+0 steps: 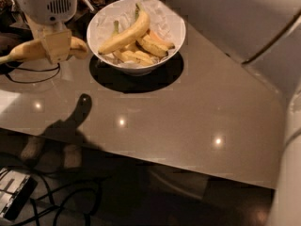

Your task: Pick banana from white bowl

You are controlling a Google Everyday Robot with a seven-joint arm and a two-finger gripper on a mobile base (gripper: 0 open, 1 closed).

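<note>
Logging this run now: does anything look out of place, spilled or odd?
Nothing is spilled or damaged. The only banana outside the white bowl is clamped in the gripper, left of the bowl, which fits the task. A black cable loops on the table below it.

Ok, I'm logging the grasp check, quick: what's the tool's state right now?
The tool: closed on the banana, holding it just left of the white bowl.

Glossy grey table (188, 126), black cable (29, 81)
</note>
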